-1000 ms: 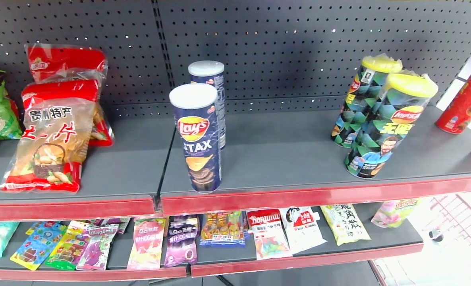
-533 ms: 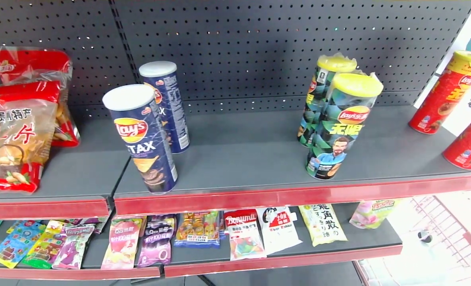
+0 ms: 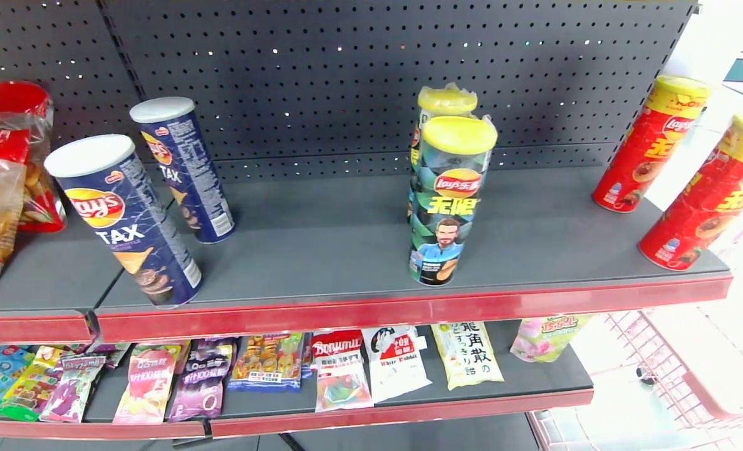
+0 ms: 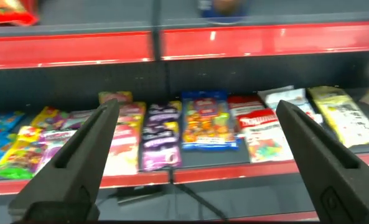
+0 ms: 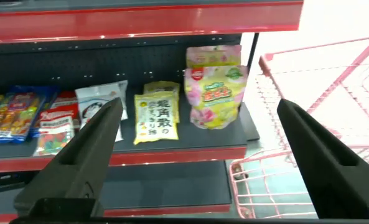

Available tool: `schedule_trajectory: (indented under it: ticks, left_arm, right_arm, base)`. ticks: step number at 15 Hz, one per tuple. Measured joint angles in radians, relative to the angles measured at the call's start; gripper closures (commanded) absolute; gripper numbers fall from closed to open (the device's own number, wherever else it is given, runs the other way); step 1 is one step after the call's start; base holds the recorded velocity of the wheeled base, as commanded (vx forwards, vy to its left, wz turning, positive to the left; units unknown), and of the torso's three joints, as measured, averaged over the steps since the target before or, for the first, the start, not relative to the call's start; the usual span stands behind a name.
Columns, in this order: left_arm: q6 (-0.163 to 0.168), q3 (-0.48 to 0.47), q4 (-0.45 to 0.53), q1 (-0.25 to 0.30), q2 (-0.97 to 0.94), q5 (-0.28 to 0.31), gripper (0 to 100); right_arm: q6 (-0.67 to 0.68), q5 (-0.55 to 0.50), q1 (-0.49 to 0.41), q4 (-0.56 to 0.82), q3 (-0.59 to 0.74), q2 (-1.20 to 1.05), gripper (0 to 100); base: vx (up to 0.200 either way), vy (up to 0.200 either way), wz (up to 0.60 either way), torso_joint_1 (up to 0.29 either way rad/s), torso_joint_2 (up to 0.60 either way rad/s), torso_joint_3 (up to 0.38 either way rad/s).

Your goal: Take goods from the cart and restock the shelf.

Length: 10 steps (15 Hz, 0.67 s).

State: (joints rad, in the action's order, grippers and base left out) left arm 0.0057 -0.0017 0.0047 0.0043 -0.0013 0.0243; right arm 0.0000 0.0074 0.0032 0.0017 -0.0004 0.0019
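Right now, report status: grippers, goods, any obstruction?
Left gripper open, empty. Right gripper open, empty. Red wire cart at the right end of the grey red-edged shelf. Bare gap between blue chip can and green chip can; nothing in the way.

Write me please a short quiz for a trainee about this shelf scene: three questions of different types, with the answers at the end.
1. True or false: the left gripper and the right gripper are both open and hold nothing.
2. Multiple choice: the lids of the two red cans at the right end of the upper shelf are A) white, B) yellow, C) blue.
3. Count: how many dark blue cans stand on the upper shelf?
Key: 1 true; 2 B; 3 two.
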Motion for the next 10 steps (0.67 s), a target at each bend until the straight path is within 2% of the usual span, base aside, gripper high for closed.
schedule_trajectory:
  ticks: [1,10]
  left_arm:
    - [0.0,0.0,0.0,0.0,0.0,0.0,0]
    - [-0.002,0.0,0.0,0.0,0.0,0.0,0]
  right_arm:
    - [0.0,0.0,0.0,0.0,0.0,0.0,0]
    - [0.0,0.0,0.0,0.0,0.0,0.0,0]
  base:
    - [0.0,-0.2,0.0,0.002,0.0,0.002]
    - [0.0,0.0,0.0,0.0,0.0,0.0]
